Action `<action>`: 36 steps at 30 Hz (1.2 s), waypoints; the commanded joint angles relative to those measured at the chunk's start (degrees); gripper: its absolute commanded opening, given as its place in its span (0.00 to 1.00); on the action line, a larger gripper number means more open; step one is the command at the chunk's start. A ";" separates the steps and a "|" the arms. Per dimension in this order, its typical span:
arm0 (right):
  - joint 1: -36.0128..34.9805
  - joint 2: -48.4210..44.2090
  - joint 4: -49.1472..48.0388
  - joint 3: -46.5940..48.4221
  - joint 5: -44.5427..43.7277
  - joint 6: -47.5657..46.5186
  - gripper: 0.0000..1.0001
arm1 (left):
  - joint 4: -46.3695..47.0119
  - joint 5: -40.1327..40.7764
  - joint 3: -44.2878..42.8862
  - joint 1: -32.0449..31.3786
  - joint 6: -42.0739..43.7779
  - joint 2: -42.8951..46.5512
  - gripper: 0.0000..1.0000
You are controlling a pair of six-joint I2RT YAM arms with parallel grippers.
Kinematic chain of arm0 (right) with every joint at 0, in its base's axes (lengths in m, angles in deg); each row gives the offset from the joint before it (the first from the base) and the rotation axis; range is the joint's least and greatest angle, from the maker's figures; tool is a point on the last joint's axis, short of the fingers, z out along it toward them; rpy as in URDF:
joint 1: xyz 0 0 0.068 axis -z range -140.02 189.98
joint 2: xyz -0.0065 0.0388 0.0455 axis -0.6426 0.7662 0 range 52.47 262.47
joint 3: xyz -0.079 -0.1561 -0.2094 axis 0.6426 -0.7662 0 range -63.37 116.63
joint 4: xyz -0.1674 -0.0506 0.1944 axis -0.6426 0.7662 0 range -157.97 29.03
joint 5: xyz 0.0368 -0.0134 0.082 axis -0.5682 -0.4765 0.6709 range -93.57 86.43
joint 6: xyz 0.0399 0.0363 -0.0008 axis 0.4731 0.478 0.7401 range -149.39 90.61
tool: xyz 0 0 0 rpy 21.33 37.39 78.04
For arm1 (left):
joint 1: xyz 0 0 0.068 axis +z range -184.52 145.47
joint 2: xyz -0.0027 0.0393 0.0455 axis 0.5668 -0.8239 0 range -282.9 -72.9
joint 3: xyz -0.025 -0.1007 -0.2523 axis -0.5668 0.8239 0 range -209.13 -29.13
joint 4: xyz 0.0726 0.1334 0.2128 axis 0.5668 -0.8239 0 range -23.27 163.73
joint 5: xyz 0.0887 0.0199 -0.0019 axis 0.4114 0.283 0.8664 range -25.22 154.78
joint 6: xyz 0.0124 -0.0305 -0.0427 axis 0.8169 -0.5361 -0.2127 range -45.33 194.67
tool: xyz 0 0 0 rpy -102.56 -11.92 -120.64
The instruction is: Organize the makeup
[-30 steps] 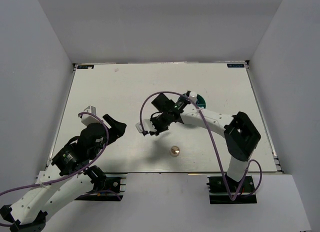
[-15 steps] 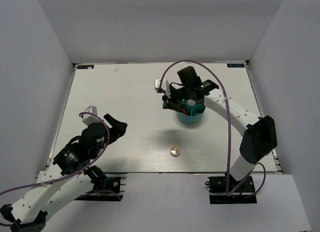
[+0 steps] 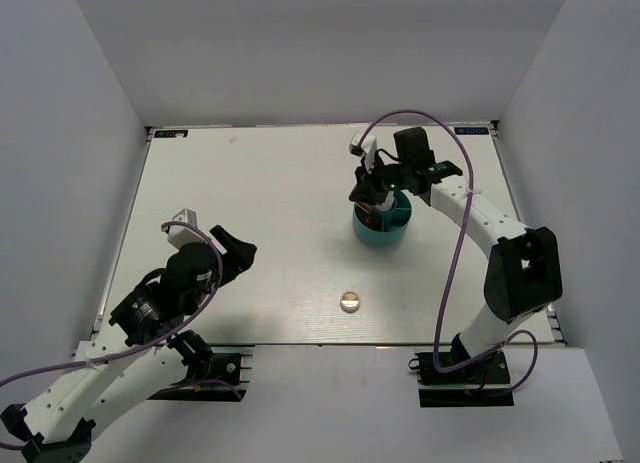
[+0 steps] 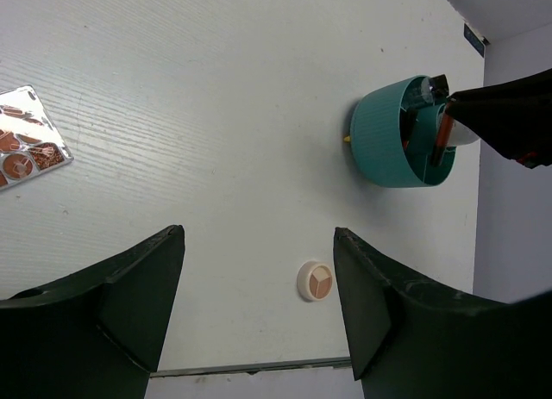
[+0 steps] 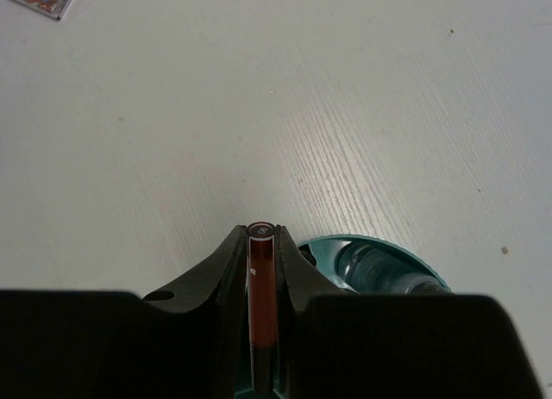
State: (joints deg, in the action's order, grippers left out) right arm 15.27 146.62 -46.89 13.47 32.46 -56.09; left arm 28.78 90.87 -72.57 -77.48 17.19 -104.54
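My right gripper (image 3: 368, 189) is shut on a thin red stick (image 5: 260, 304) and holds it over the left rim of the teal round divided cup (image 3: 381, 226). In the right wrist view its fingertips (image 5: 231, 244) clamp the stick above the cup rim (image 5: 405, 254). A bottle with a light blue cap (image 5: 379, 270) lies inside the cup. A round compact (image 3: 349, 301) lies on the table near the front edge. A small square palette (image 3: 180, 219) lies at the left. My left gripper (image 3: 235, 253) is open and empty above the table, with the compact (image 4: 315, 281) between its fingers in its view.
The white table (image 3: 270, 183) has raised edges and grey walls on three sides. In the left wrist view the teal cup (image 4: 384, 145) stands at the upper right and the palette (image 4: 26, 140) at the left edge.
My right arm has swung from the table's middle, right and back, to above the teal cup with the red stick in its jaws. The left arm has barely moved.
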 commanded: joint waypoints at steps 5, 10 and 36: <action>0.63 -3.53 -13.16 -5.72 1.32 4.90 0.00 | 1.18 -0.51 0.64 -0.19 0.17 -0.44 0.80; 0.89 -4.15 -19.49 -10.04 0.88 6.13 0.00 | 1.44 -0.51 0.73 -0.19 0.34 -0.88 0.80; 1.07 -7.22 -21.17 -15.40 -1.23 2.18 0.26 | 2.76 -0.42 1.78 -0.19 0.52 -0.97 0.80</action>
State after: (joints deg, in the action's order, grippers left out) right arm 15.97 141.83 -67.72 -1.39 31.11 -52.57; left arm 30.51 90.67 -71.45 -77.48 17.24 -105.39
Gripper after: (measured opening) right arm 0.250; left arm 0.799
